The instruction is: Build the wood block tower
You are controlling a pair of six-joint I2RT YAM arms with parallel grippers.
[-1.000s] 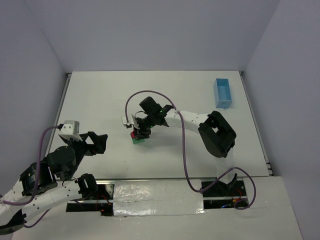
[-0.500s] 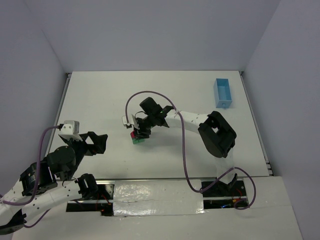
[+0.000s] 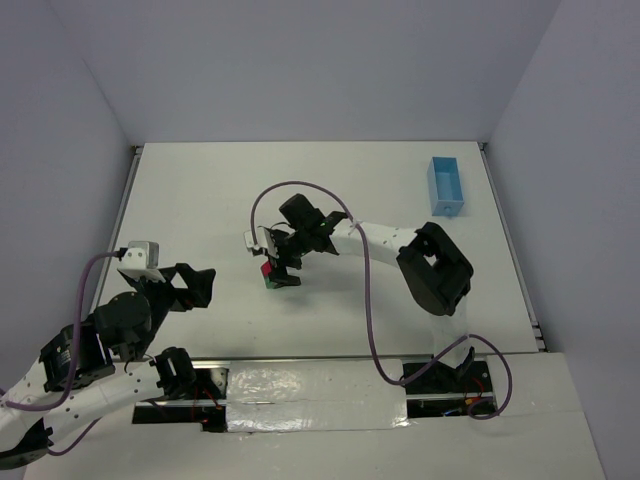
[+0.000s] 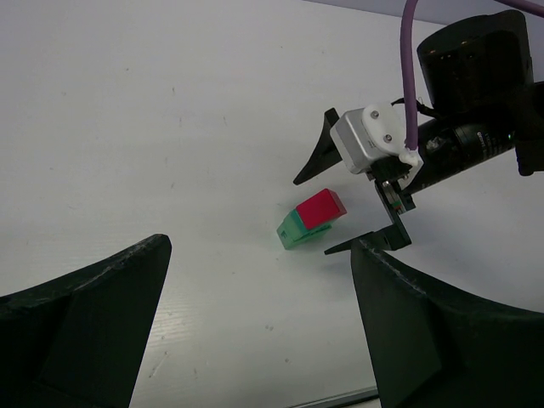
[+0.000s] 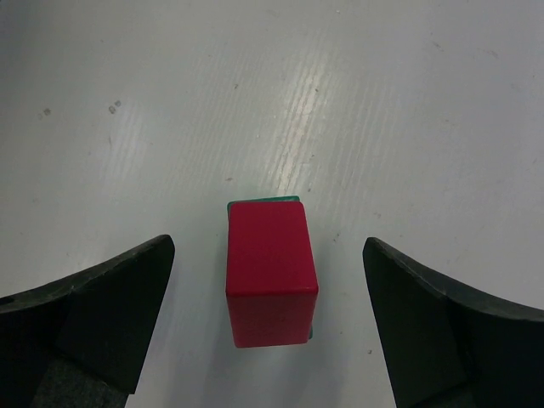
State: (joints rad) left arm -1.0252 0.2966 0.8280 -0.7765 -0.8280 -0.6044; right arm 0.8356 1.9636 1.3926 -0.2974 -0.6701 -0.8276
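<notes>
Tower (image 3: 270,276): sitting on the table (image 3: 200,200), left of centre, with the red block (image 5: 270,272) lying flat on the green block (image 4: 291,232).
Long axis: in the right wrist view, running away from the camera, in line with the gap between the fingers (image 5: 102,314).
Right gripper (image 3: 281,266): hanging over the tower, jaws standing wide apart on either side, touching neither block.
Left gripper (image 4: 255,340): resting near left, well apart from the tower, jaws spread wide and holding nothing.
Box (image 3: 446,186): lying far right.
</notes>
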